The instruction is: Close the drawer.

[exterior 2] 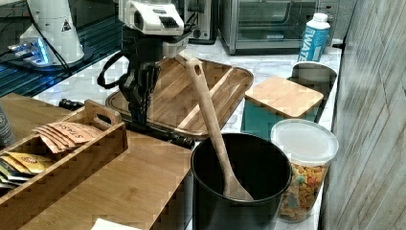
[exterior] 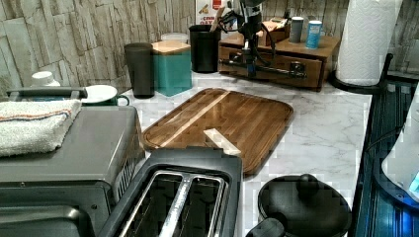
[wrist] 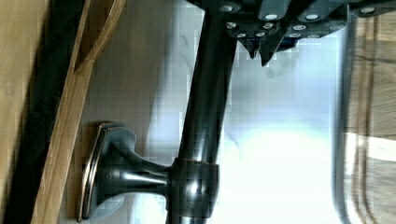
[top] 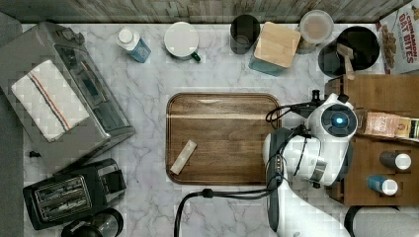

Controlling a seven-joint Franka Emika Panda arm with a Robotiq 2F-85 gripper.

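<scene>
I see the arm point(top: 301, 163) as a run of glossy white rounded shells with dark grey bands at the joints. From the top view, its wrist housing carries a round dark cap with a small blue light glowing at the centre. Black cables loop off the wrist and trail down beside the white links, one thick cable curving across the counter. In the right view, the white flange block has a dark vented grille on its side, and below it hangs the black gripper point(exterior 2: 140, 108) with cable loops beside it. My wrist view shows the dark underside of the hand studded with small silver screw heads.
</scene>
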